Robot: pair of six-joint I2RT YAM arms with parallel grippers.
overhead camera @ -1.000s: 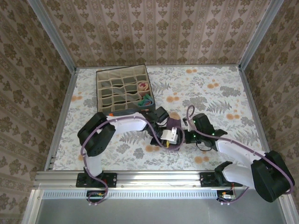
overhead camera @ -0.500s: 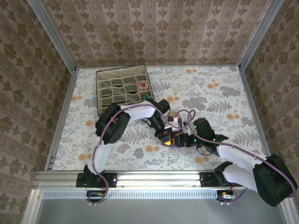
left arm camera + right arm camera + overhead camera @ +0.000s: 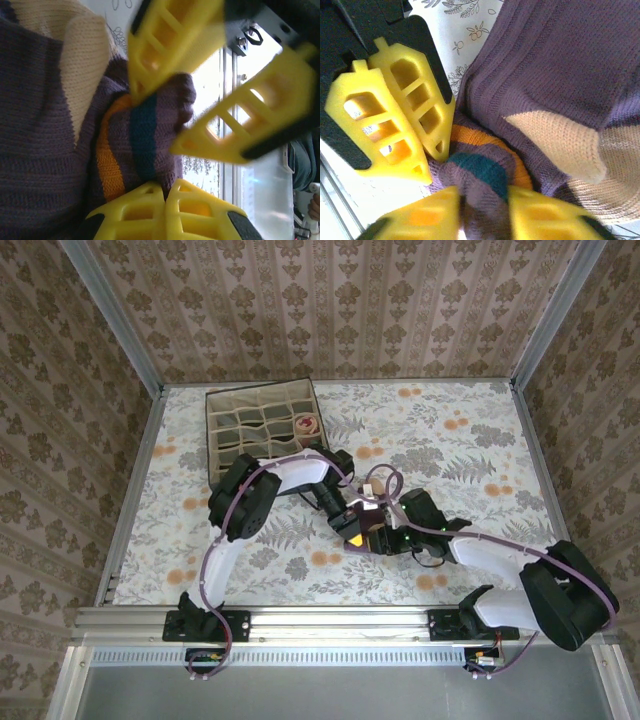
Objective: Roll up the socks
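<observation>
**Mia:** What has just changed?

**Ben:** The right gripper (image 3: 482, 200) was half open a moment ago. Now its two fingers have squeezed in on the purple sock (image 3: 560, 60), right at the stripy cuff (image 3: 142, 130). The cuff fills the gap between them.

**Mia:** And the other one?

**Ben:** The left gripper (image 3: 165, 192) is clamped tight. It pinches the edge of the same cuff, just beside the right one. Its arm has swung up closer to the box (image 3: 240, 445).

**Mia:** Where is the sock?

**Ben:** It is near the middle of the table (image 3: 480, 460), bunched up between the two grippers. The tan part (image 3: 560, 140) sits next to the cuff.

**Mia:** Is it rolled up yet?

**Ben:** Not yet, I think. Both grippers have the cuff, so I guess they will pull it over the bundle to hold it shut.

**Mia:** What is around them?

**Ben:** The table has a flowery cloth. The dark box with little pockets stands at the back left, and a peach roll (image 3: 309, 425) sits in one pocket. The walls (image 3: 330, 310) have patterned paper. A metal rail (image 3: 330, 620) runs along the near edge.
</observation>
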